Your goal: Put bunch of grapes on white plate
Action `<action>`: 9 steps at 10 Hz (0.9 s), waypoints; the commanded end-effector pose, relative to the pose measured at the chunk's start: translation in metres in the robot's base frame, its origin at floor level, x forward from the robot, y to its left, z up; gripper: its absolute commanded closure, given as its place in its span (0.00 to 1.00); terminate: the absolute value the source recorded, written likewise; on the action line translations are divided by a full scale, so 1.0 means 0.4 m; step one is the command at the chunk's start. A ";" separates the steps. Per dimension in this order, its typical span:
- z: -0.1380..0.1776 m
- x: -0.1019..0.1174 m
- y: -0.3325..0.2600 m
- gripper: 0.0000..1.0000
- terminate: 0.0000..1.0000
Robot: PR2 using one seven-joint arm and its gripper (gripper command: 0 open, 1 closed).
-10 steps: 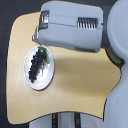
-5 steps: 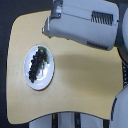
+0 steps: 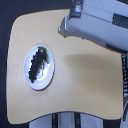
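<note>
The bunch of grapes (image 3: 35,65), dark purple-black with a green stem end toward the top, lies lengthwise on the white plate (image 3: 47,76) at the exterior view's left. My gripper (image 3: 63,27) is the grey blocky end of the arm reaching in from the upper right. It hovers well apart from the plate, up and to the right of it. Nothing shows in it, and its fingers are too blurred to tell open from shut.
The plate rests on a tan wooden tabletop (image 3: 85,90) with rounded corners. The grey arm housing (image 3: 105,27) covers the table's upper right corner. A dark upright structure (image 3: 125,85) runs along the right edge, and dark floor surrounds the table.
The arm has drawn back up and to the exterior view's right, away from the plate. The grapes stay put on the plate.
</note>
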 end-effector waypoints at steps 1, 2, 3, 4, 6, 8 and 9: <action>0.000 -0.027 -0.213 0.00 0.00; 0.001 -0.039 -0.247 0.00 0.00; 0.000 -0.053 -0.302 0.00 0.00; 0.002 -0.060 -0.326 0.00 0.00; 0.006 -0.076 -0.400 0.00 0.00; 0.009 -0.076 -0.443 0.00 0.00; 0.009 -0.071 -0.451 0.00 0.00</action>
